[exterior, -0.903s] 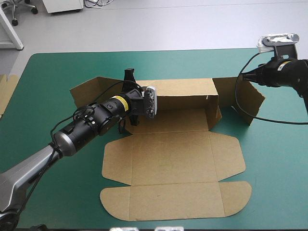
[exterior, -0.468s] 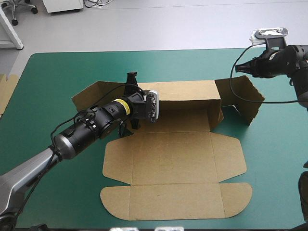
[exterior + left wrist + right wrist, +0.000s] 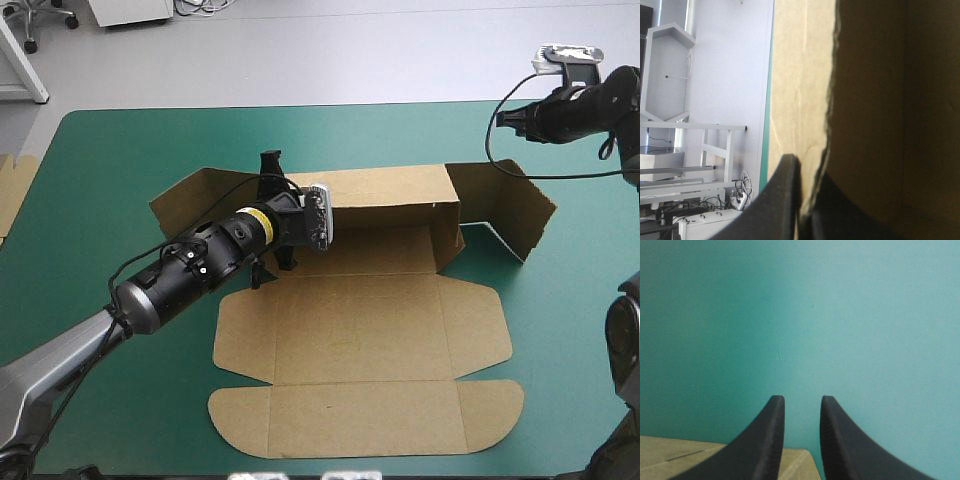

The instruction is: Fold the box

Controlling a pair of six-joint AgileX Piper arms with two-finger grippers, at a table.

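Left claw (image 3: 807,167) is clamped on the box (image 3: 360,330). The fingers are all but together, with the raised rear wall's top edge pinched between them near the wall's left end. One finger sits on the lit outer face and the other on the shaded inner face. Ahead of the claw, the wall's edge runs straight on.

Box state: the rear wall is upright. The flap beside the left claw is up and leaning outward. The flap at the wall's other end stands at an angle. The floor panel lies flat under and behind the left wrist. The lid panels and their rounded flaps also lie flat, toward the bench's near edge.

Right claw (image 3: 802,402) has its fingers slightly apart with nothing between them. It hangs over the bench's far right part, off past the box's right-hand flap and not touching it. A corner of brown board shows under the finger bases. Ahead of it there is only bare cover.

The bench cover (image 3: 120,160) is teal-green, smooth and flat. The edge of a spare board (image 3: 12,190) pokes in at the bench's left edge, well apart from both claws. The floor (image 3: 350,50) beyond the far edge is pale grey.
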